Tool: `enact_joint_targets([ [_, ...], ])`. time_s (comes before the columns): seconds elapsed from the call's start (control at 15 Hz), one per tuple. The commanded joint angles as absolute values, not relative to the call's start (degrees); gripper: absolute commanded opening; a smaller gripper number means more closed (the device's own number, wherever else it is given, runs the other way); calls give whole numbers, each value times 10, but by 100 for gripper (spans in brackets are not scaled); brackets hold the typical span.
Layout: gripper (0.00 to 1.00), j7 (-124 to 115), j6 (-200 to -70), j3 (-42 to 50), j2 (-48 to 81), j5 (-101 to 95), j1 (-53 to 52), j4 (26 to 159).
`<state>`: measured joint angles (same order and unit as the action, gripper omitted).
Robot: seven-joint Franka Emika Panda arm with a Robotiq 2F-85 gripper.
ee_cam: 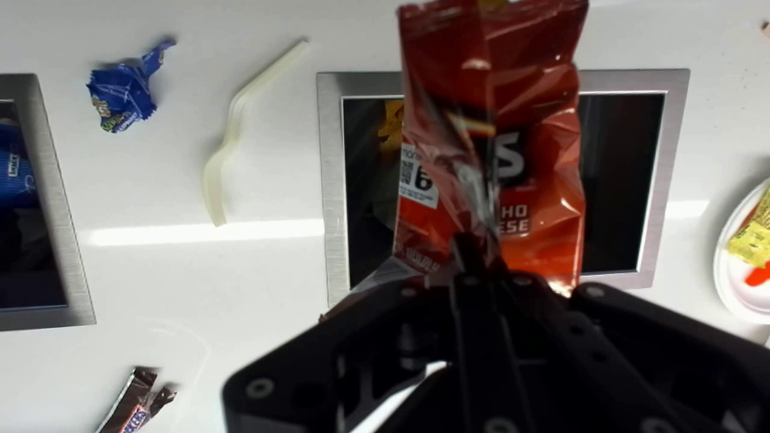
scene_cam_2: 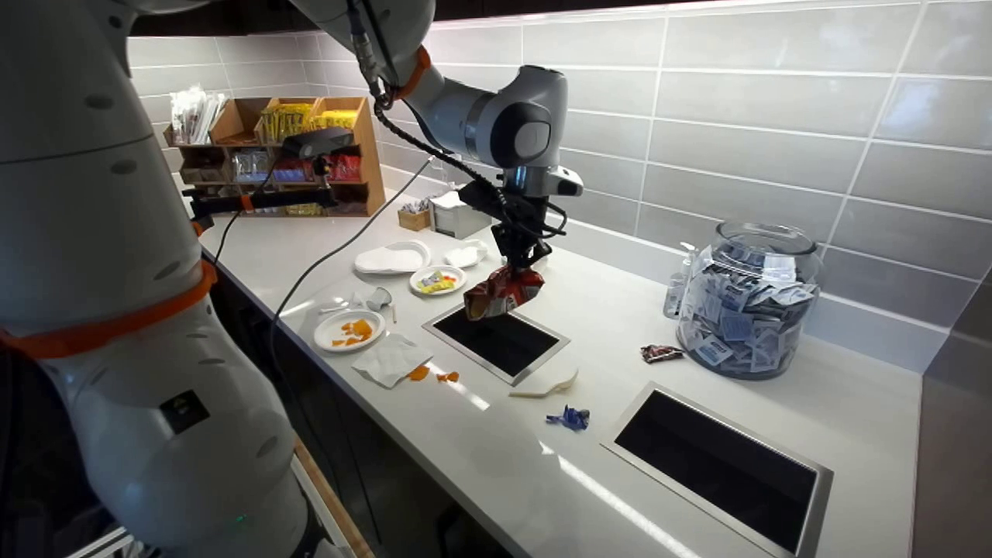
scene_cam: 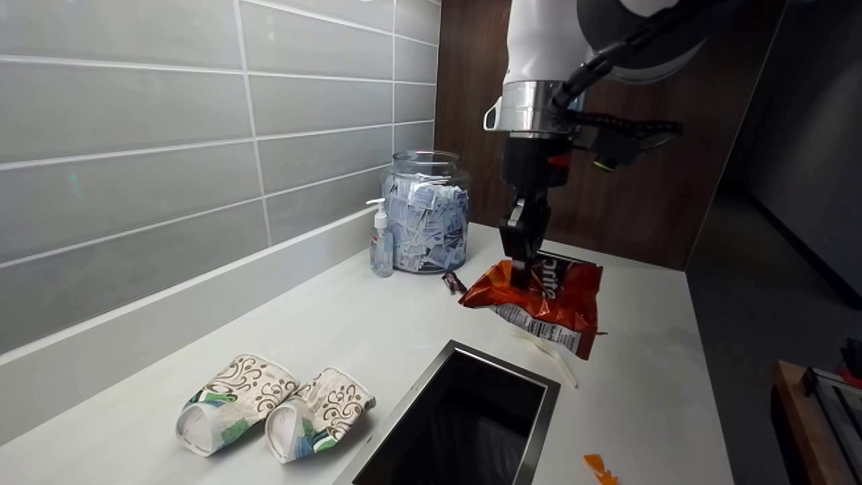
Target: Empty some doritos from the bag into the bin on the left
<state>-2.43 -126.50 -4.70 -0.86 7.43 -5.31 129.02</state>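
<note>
My gripper is shut on the crinkled red-orange bag with dark print. In an exterior view the gripper holds the bag above a framed bin. In the wrist view the fingers pinch the bag, which covers much of that bin. The bin also shows in an exterior view. A yellow-orange piece shows inside the bin. Orange chip pieces lie on the counter. The bag's contents are mostly hidden.
A second bin lies nearer the glass jar. Between the bins are a white fork and a blue wrapper. Two paper cups lie by the tiled wall. A plate holds more chip pieces.
</note>
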Motion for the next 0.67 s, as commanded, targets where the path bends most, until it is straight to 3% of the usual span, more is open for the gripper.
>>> enact_joint_targets([
  [0.0, 0, -24, -1255, -51, 3, 67, -54, 1272],
  [0.6, 0, 15, -1265, -69, 63, 62, -68, 1193],
])
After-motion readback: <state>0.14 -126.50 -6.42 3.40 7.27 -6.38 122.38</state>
